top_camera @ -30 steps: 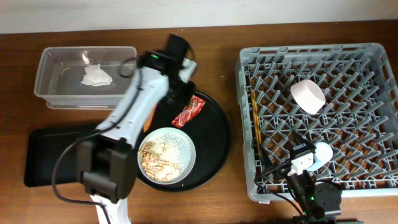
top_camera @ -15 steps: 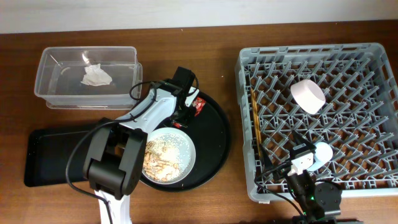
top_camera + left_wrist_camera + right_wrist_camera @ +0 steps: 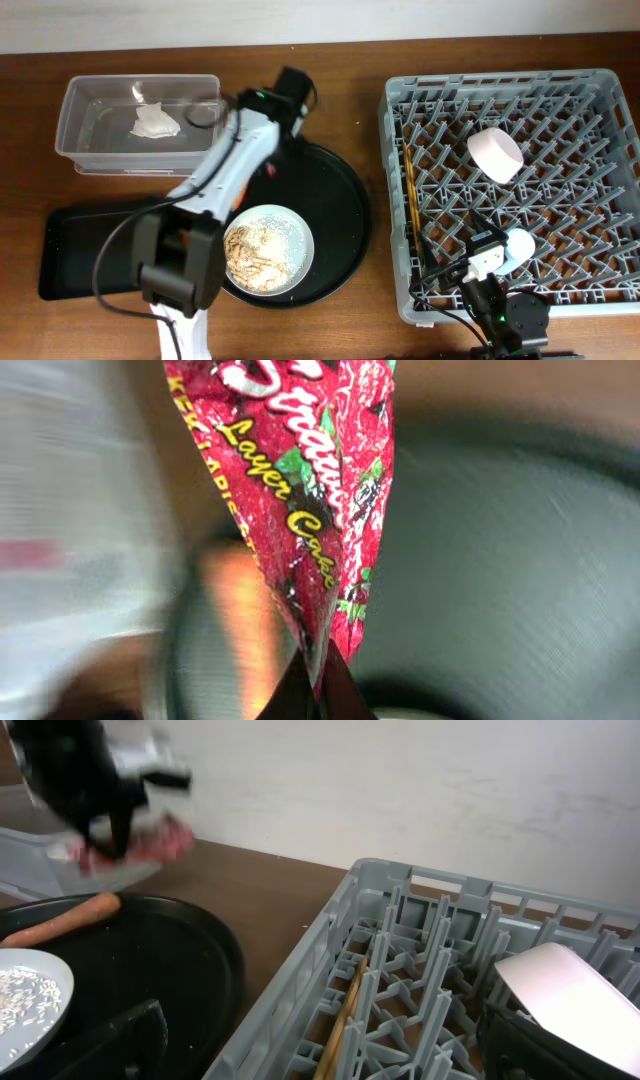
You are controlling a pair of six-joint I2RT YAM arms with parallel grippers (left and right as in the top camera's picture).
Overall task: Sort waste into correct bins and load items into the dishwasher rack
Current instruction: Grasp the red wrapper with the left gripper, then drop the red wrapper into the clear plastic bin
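My left gripper [image 3: 318, 682] is shut on the lower tip of the red wrapper [image 3: 300, 490], which hangs lifted above the round black tray's [image 3: 345, 205] far-left edge. From above, that gripper [image 3: 285, 100] sits just right of the clear tub [image 3: 70, 155], where the white napkin [image 3: 155, 123] lies. The speckled plate [image 3: 268, 248] holds rice scraps. A carrot piece [image 3: 60, 920] lies on the round tray. The rack [image 3: 600, 90] holds the white bowl [image 3: 495, 153], chopsticks [image 3: 410, 200] and a pale cup [image 3: 518, 243]. My right gripper [image 3: 335, 1055] stands open over the rack's near-left corner.
A flat black rectangular tray [image 3: 80, 255] lies at the front left, partly under my left arm. Bare brown table shows between the round tray and the rack's left wall [image 3: 388, 200].
My left gripper closed on the red wrapper and lifted it off the round tray. The right arm has not moved.
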